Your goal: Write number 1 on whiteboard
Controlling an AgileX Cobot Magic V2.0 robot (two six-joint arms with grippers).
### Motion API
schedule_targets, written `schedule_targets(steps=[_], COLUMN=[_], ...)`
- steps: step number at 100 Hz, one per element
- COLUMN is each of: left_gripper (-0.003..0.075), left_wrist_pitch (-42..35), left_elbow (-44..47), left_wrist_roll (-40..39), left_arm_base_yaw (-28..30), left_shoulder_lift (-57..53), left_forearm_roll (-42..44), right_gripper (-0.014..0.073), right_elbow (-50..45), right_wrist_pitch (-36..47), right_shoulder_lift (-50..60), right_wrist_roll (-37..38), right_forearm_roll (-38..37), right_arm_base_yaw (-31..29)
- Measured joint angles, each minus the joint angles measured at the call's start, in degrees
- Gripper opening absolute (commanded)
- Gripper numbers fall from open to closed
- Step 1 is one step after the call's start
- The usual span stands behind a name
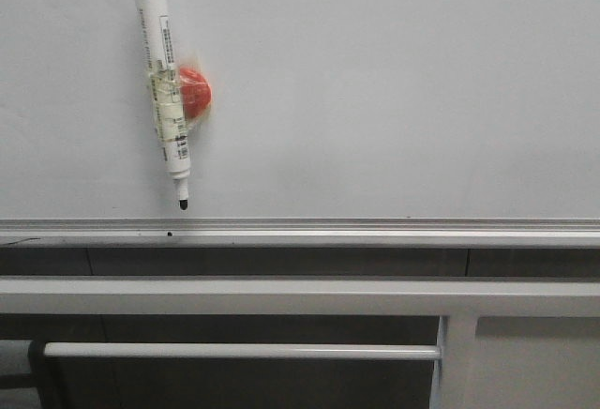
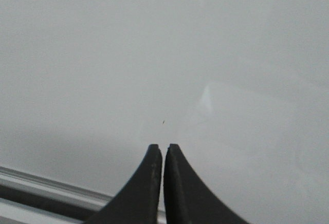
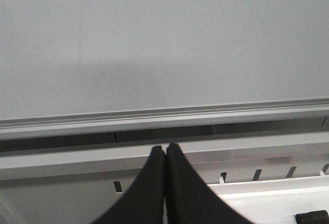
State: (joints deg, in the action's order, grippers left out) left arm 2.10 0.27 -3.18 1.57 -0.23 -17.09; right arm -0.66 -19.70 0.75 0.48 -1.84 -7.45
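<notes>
We see the whiteboard filling the upper part of the front view, its silver bottom rail running the full width, with grey frame bars below it. A white marker with a black tip hangs against the board at upper left, slightly slanted, tip downward and ending just above the rail. A red rounded object sits at the marker's mid-barrel on its right side, bound to it with yellowish tape; we cannot tell what it is. We find no drawn stroke on the board in any view, so the number 1 is not written; only a tiny dark speck shows on the board in the left wrist view. Neither arm appears in the front view. In the left wrist view the left gripper faces the board surface, its black fingers pressed nearly together with nothing between them. In the right wrist view the right gripper points toward the rail and frame, its fingers likewise closed together and holding nothing.
</notes>
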Motion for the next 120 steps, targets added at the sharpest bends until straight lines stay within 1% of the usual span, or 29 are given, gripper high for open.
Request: schedule_targets(steps=[15, 28, 35, 48, 62, 68, 75, 87, 98, 109, 120], left_gripper=[-0.002, -0.002, -0.002, -0.002, -0.002, -0.002, -0.002, -0.002, -0.002, -0.002, -0.002], left_wrist_pitch=[-3.58, -4.78, -4.79, -3.37, 2.4, 5.11, 7.81, 12.68, 16.43, 17.19, 18.44], left_elbow=[0.0, 0.0, 0.0, -0.5, -4.77, -7.77, -11.1, -16.34, -20.9, -24.84, -28.76], left_wrist_roll=[0.0, 0.0, 0.0, 0.0, 0.23, 1.28, 3.18, 5.79, 9.35, 12.15, 15.32], left_arm_base_yaw=[0.0, 0.0, 0.0, 0.0, 0.0, 0.0, 0.0, 0.0, 0.0, 0.0, 0.0], left_shoulder_lift=[0.0, 0.0, 0.0, 0.0, 0.0, 0.0, 0.0, 0.46, 1.75, 3.31, 4.87], left_forearm_roll=[-12.29, -15.24, -14.03, -5.96, 0.51, 3.97, 6.02, 7.05, 6.29, 2.85, 0.41], right_gripper=[-0.0063, -0.0063, -0.0063, -0.0063, -0.0063, -0.0063, -0.0063, -0.0063, -0.0063, -0.0063, -0.0063], right_elbow=[0.0, 0.0, 0.0, 0.0, 0.0, 0.0, -0.21, -0.21, -0.21, -0.21, -0.21], right_wrist_pitch=[0.0, 0.0, 0.0, 0.0, 0.16, 1.17, 2.29, 2.4, 2.53, 2.78, 5.14], right_shoulder_lift=[0.0, 0.0, 0.0, 0.0, 0.0, 0.0, 0.0, 0.0, 0.0, 0.0, 0.0], right_wrist_roll=[0.0, 0.0, 0.0, 0.0, 0.0, 0.0, 0.0, 0.0, 0.0, 0.0, 0.0], right_forearm_roll=[0.0, 0.0, 0.0, 0.0, 0.0, 0.0, 0.0, 0.0, 0.0, 0.0, -0.38], right_arm_base_yaw=[0.0, 0.0, 0.0, 0.0, 0.0, 0.0, 0.0, 0.0, 0.0, 0.0, 0.0])
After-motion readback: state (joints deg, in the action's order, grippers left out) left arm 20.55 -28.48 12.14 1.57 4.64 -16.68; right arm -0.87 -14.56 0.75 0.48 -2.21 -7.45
